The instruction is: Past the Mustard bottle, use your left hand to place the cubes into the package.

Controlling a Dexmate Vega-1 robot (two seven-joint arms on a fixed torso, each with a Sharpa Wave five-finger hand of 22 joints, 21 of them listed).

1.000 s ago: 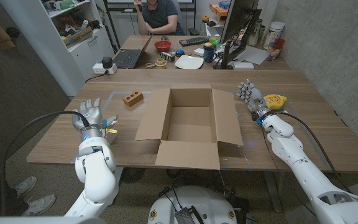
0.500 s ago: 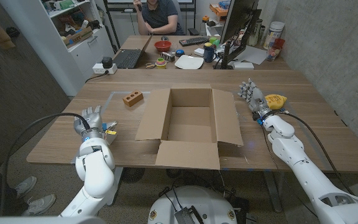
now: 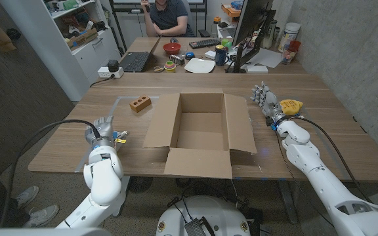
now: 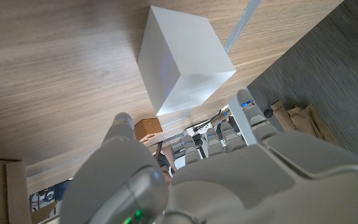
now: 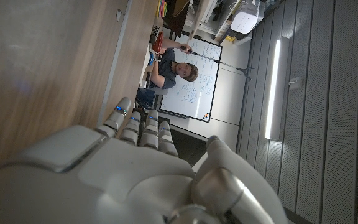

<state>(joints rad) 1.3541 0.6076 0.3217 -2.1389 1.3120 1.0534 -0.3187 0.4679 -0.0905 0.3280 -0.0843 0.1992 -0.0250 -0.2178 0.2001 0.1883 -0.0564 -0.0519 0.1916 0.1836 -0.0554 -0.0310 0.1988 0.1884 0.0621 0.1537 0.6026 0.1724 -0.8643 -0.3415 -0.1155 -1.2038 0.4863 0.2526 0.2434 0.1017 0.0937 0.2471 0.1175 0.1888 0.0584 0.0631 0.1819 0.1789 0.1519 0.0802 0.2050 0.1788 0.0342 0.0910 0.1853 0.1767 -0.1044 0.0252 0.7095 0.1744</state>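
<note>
Your left hand [image 3: 102, 125] sits low on the table at about eight o'clock from the open cardboard package [image 3: 199, 134], its fingers loosely apart and holding nothing. In the left wrist view the same hand [image 4: 229, 155] hovers just short of a white cube [image 4: 182, 59]: a plain, smooth block with crisp edges, one face brightly lit and a side face in pale shadow, resting flat on the wood grain. The fingertips [image 4: 246, 99] reach toward its near corner, but you cannot tell whether they touch it. In the head view the white cube is hidden by the hand; the small cluster with a yellowish bit, just beside the hand on its package side, is tags and cabling on your own wrist.

The package stands at the table's centre, flaps [image 3: 157, 122] folded out on all sides, its brown inside bare. At about ten o'clock from it lies a brown brick-like block [image 3: 140, 103] with dark holes on top, well apart from your hand.

Your right hand [image 3: 264, 100] stands on edge at about two o'clock from the package, fingers spread and upright, gripping nothing. The yellow Mustard bottle [image 3: 291, 106] lies just beside that wrist, on the side away from the package.

A person [image 3: 169, 16] sits at the far desk.
</note>
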